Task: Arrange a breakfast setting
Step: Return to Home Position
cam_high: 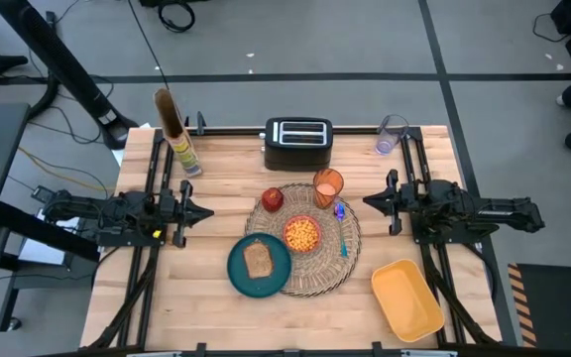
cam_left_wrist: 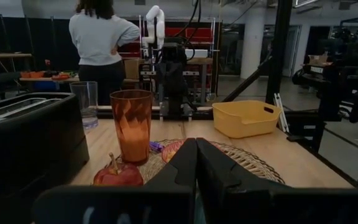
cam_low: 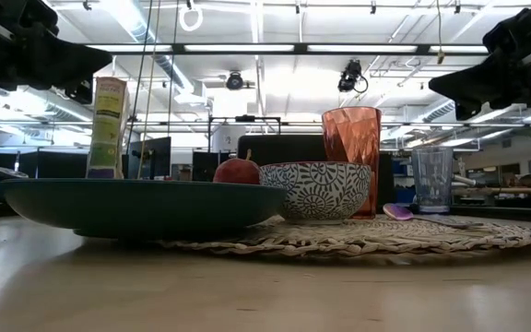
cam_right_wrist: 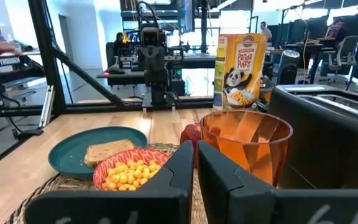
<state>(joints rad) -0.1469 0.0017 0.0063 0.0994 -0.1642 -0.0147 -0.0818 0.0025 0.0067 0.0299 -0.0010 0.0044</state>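
A round woven straw placemat (cam_high: 317, 266) lies mid-table. On it stand a small bowl (cam_high: 301, 234) of yellow cereal, red inside, a red apple (cam_high: 272, 199) and an orange cup (cam_high: 328, 185). A blue spoon (cam_high: 343, 230) lies along its right side. The teal plate (cam_high: 246, 273) carries a toast slice (cam_high: 258, 259) and overlaps the mat's near-left edge. My left gripper (cam_high: 206, 211) hovers shut, left of the mat, pointing level at it. Opposite it, my right gripper (cam_high: 368, 201) is also shut and empty. The wrist views show the closed fingers of the left gripper (cam_left_wrist: 196, 152) and the right gripper (cam_right_wrist: 194, 155).
A black toaster (cam_high: 298, 142) stands at the far edge behind the mat. To its left is a cereal box (cam_high: 176, 129), to its right a clear glass (cam_high: 391, 134). A yellow tray (cam_high: 406, 297) sits at the near right. A person stands in the room beyond the table.
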